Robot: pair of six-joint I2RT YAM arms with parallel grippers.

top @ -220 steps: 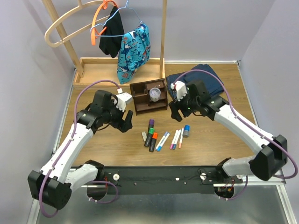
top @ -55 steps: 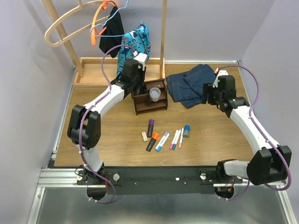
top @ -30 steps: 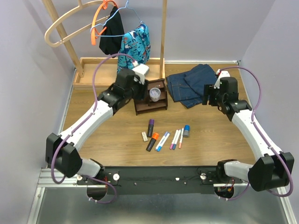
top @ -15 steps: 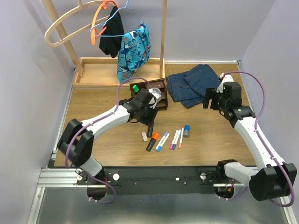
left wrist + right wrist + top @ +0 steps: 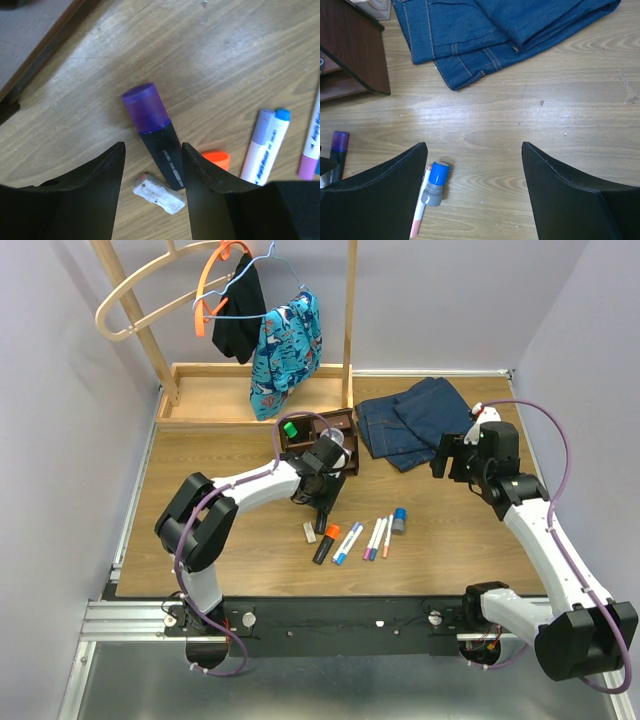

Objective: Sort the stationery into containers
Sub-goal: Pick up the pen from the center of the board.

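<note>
- One marker is in. The green marker (image 5: pixel 291 428) was lying in the row on the table a few seconds back and now stands in the back-left slot of the dark organiser (image 5: pixel 355 50), near the clear tub (image 5: pixel 338 440).
- The left gripper (image 5: pixel 152 146) has swung back down from the organiser and hangs low over the purple marker (image 5: pixel 145 107). Its jaws are about half open and straddle the dark barrel, with nothing gripped yet. Pretty sure purple is next.
- The small white eraser (image 5: pixel 159 195) sits just beside that barrel, right between the fingers, so a sloppy close could catch it too.
- Further right, these haven't budged from the table: the orange-capped marker (image 5: pixel 216 160), the thin pens (image 5: pixel 375 537) and the blue-capped bottle (image 5: pixel 436 182).
- The right gripper (image 5: pixel 472 150) has backed off to the right, near the jeans (image 5: pixel 510 30). Its jaws are spread wide and empty as it hovers over bare wood.
- So that's one thing housed and most of the pile still to go.
</note>
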